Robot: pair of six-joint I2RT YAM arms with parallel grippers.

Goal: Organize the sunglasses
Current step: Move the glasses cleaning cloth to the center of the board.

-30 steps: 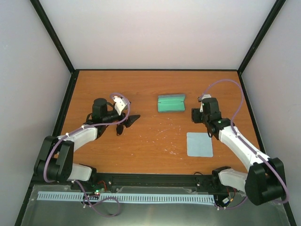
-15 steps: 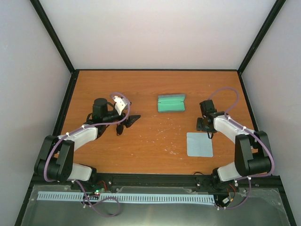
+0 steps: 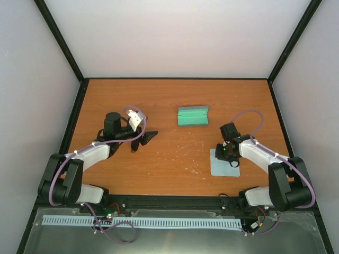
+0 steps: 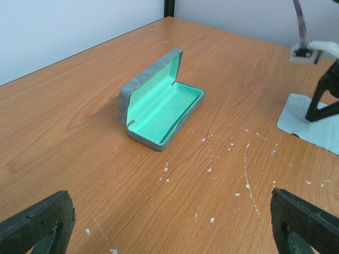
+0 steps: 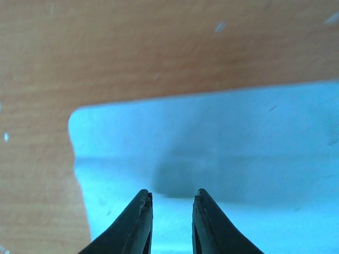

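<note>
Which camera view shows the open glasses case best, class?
The left wrist view: the glasses case lies open near mid-frame, green lining and raised lid plain. The top external view shows it small, from above. The right wrist view shows none of it.

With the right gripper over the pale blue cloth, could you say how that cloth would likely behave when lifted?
The cloth lies thin and flat on the table, so it is probably light and floppy, draping from the pinch. A soft ridge by the right gripper suggests it bunches or slides rather than staying stiff.
</note>
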